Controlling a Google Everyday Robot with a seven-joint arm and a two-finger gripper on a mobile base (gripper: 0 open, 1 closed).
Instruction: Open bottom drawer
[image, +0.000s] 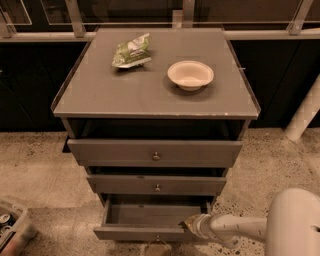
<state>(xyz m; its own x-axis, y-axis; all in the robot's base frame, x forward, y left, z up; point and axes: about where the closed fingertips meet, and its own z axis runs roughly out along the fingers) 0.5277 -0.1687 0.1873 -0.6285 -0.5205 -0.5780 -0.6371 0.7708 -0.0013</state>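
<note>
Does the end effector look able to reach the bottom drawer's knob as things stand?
Probably yes: the end effector sits at the front edge of the bottom drawer, just right of the knob, and only the drawer's front panel stands between them.

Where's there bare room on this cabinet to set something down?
The cabinet top is bare across its whole front half, between the front edge and the green packet and bowl; also the strip between those two. The bottom drawer looks bare inside on its left and middle. Its right front corner is crowded: the gripper sits there.
</note>
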